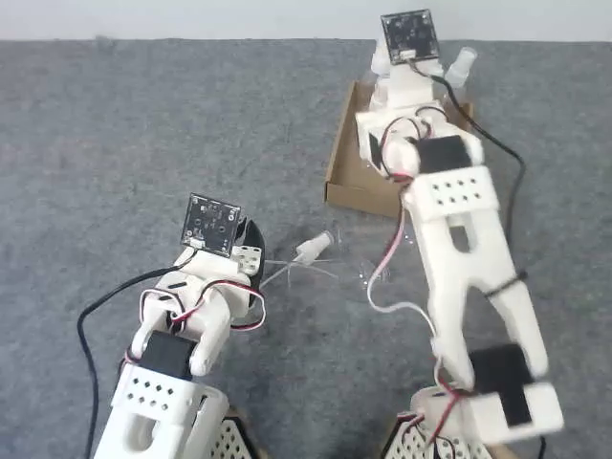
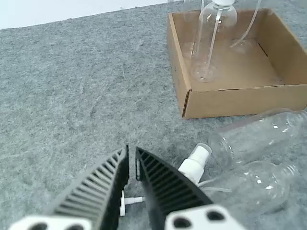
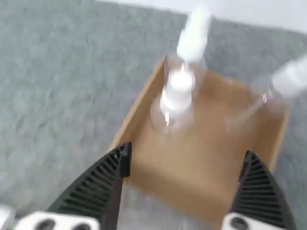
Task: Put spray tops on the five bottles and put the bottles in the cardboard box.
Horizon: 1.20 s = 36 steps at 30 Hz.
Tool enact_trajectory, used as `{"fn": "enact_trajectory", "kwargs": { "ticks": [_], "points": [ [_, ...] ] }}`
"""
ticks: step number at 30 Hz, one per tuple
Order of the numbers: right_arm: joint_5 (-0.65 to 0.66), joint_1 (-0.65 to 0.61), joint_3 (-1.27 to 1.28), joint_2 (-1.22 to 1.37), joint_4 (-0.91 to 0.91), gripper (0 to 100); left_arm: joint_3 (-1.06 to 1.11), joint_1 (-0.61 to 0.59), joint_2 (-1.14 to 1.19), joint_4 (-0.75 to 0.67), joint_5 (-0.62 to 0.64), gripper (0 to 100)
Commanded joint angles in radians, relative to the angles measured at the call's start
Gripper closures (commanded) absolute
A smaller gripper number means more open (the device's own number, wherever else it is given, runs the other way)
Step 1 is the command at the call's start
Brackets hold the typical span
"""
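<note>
My right gripper (image 3: 186, 158) hangs open above the cardboard box (image 3: 211, 167), nothing between its fingers. Inside the box stands a clear bottle (image 3: 177, 103) with a white spray top; a second spray top (image 3: 290, 79) shows at the box's far side. My left gripper (image 2: 132, 154) is shut and empty, low over the grey mat, short of the box (image 2: 240, 101). Just beyond its fingers lies a loose white spray top (image 2: 194, 165) beside two clear uncapped bottles, one (image 2: 254, 139) nearer the box and one (image 2: 261, 184) nearer me. The high view shows the same spray top (image 1: 316, 251) between the arms.
The box (image 1: 337, 170) sits at the back of the grey felt mat (image 1: 143, 124), under the stretched right arm (image 1: 459, 239). A capped bottle (image 2: 213, 33) stands in the box's far corner. Open mat lies to the left of the box.
</note>
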Motion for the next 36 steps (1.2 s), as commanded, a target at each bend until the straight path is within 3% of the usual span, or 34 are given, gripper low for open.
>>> {"fn": "enact_trajectory", "kwargs": {
  "ticks": [1, 4, 8, 18, 25, 36],
  "points": [
    [-0.021, -0.012, -0.018, -0.143, 0.237, 71.3, -0.012, -0.003, -0.018, -0.028, -0.006, 99],
    [-0.169, -0.053, 0.038, -0.186, 0.344, 71.3, -0.012, -0.003, -0.018, -0.028, -0.006, 99],
    [-0.37, -0.143, 0.21, -0.205, 0.332, 71.3, -0.012, -0.003, -0.018, -0.029, -0.006, 99],
    [-0.733, -0.174, 0.591, -0.206, -0.179, 71.4, -0.015, -0.058, -0.018, -0.032, -0.006, 99],
    [-0.829, -0.105, 0.657, -0.202, -0.329, 71.4, -0.015, -0.058, -0.018, -0.032, -0.006, 99],
    [-0.856, -0.07, 0.773, -0.202, -0.432, 71.4, -0.015, -0.058, -0.018, -0.032, -0.006, 99]
  ]
}}
